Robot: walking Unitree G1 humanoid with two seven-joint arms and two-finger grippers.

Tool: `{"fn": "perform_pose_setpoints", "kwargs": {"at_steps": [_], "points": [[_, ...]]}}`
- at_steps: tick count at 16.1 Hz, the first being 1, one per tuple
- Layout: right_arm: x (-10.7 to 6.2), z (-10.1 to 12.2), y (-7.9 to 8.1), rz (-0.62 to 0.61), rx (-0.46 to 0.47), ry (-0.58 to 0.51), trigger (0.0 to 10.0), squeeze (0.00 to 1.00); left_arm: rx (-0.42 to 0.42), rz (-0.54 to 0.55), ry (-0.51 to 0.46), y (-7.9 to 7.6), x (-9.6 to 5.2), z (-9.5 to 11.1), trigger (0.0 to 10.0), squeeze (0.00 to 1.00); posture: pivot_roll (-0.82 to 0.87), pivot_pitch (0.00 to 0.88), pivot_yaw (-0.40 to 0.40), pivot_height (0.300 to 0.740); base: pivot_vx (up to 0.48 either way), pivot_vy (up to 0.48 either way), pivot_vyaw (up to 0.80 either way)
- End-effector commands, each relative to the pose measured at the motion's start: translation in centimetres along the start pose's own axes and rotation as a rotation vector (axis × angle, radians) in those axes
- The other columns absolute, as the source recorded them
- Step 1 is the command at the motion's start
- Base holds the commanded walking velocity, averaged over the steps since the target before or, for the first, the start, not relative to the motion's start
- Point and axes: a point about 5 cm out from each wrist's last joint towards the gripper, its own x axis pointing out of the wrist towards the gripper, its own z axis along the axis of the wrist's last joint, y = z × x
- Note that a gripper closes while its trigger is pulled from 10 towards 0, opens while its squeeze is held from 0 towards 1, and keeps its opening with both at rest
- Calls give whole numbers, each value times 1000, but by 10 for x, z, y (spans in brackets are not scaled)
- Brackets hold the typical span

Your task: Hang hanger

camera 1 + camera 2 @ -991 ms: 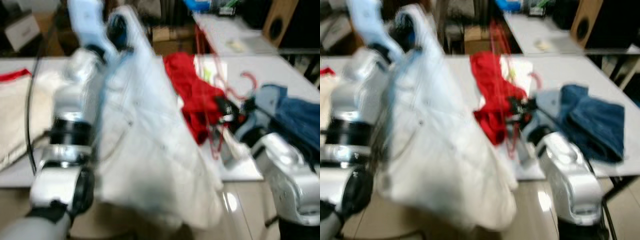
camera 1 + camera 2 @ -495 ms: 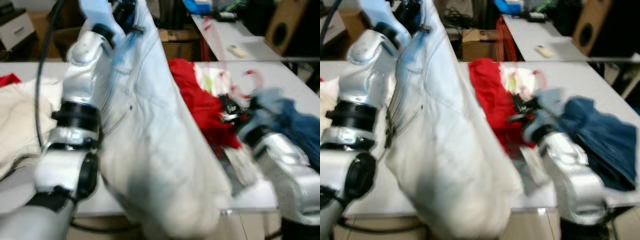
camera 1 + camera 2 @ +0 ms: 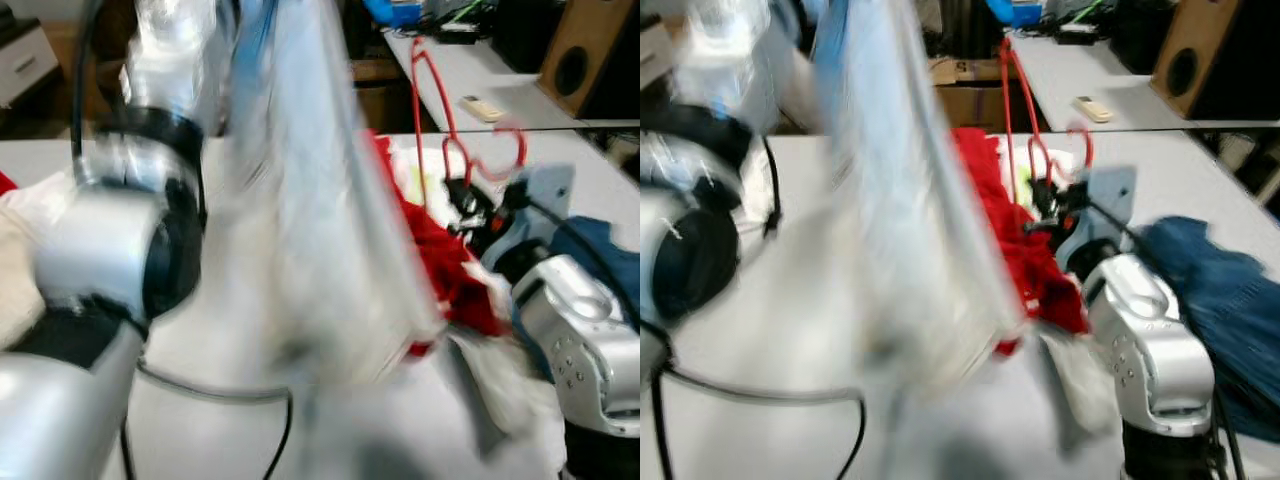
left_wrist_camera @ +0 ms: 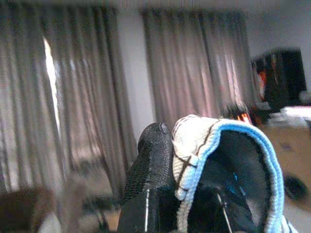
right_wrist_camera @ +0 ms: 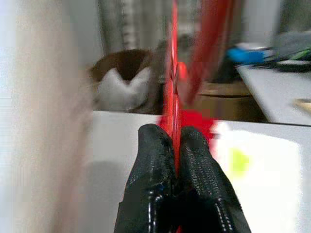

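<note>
The right claw [image 5: 175,145] is clenched on a red wire hanger [image 3: 1025,115], holding it upright above the white bench [image 3: 770,330], just over a red garment [image 3: 1025,255] at centre. The left claw [image 4: 194,160], raised at far left, grips the blue-edged collar of a pale garment [image 3: 905,200] that hangs blurred across the scene. Blue denim [image 3: 1225,300] lies at right.

A garment [image 3: 330,200] is held up by the left gripper [image 4: 165,160] across the frame's middle. The hanger [image 3: 1025,130] sits right of it, pinched upright by the right gripper [image 5: 175,145]. Jeans [image 3: 1230,300] are piled at far right on the table [image 3: 790,250].
</note>
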Motion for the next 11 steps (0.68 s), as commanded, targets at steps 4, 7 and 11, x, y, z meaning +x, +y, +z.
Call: {"fn": "perform_pose_setpoints", "kwargs": {"at_steps": [4, 7, 11], "points": [[-6, 5, -2, -22, -1, -41, 10000, 0, -15, -99, -314, -2, 1, 51, 10000, 0, -38, 0, 81, 740, 0, 0, 0], [-11, 2, 2, -23, 16, -45, 10000, 0, -62, -310, -163, -32, -51, -31, 10000, 0, -18, 0, 67, 740, 0, 0, 0], [-9, 0, 4, 3, 19, -30, 10000, 0, -75, -553, 293, -74, -175, -134, 10000, 0, 10, 0, 38, 740, 0, 0, 0]]}}
